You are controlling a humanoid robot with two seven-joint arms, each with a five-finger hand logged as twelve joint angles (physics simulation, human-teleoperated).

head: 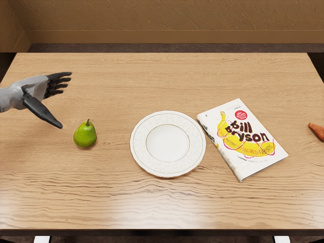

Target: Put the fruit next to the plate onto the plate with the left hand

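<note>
A green pear [85, 135] stands upright on the wooden table, a short way left of a white plate [192, 144] with nothing on it. My left hand [50, 96] comes in from the left edge and hovers above and to the left of the pear, apart from it. Its dark fingers are spread and its thumb points down toward the table. It holds nothing. The right arm does not show.
A white and yellow paperback book [242, 138] lies just right of the plate. A small orange object [317, 130] pokes in at the right edge. Beyond the table's far edge are a strip of dark floor and a brown wall.
</note>
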